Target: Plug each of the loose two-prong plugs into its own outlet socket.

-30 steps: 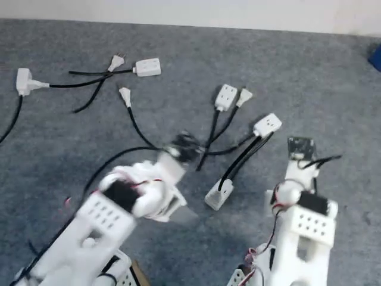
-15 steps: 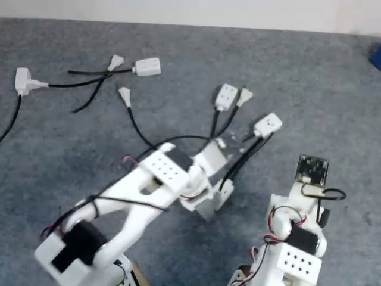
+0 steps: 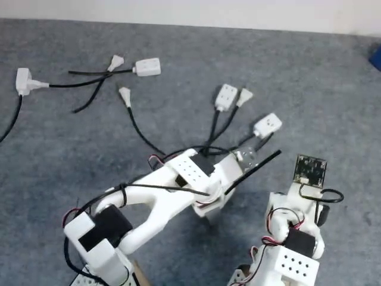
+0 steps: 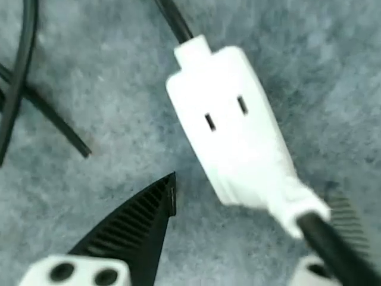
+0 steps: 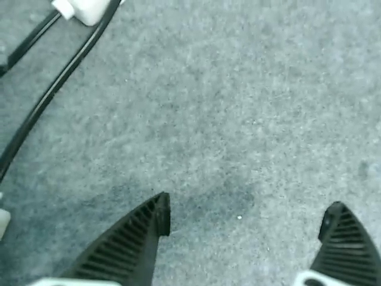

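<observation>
Looks light, rigid, slick: pinch outlet socket [image 4: 229,140] across long sides. Left claw [image 4: 256,193] spread astride it, not gripping; right claw [image 5: 249,213] spread, empty.

Indoor room (grey carpet [image 3: 333,77], white wall [image 3: 238,12])

Right hand [image 5: 249,213] spread over grey carpet [image 5: 250,107]; black cords [image 5: 56,89], possibly socket [image 5: 83,9] beyond.

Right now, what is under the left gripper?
A white socket with two slots, on grey carpet, between the gripper's open fingers. In the high view the arm largely covers it.
</observation>
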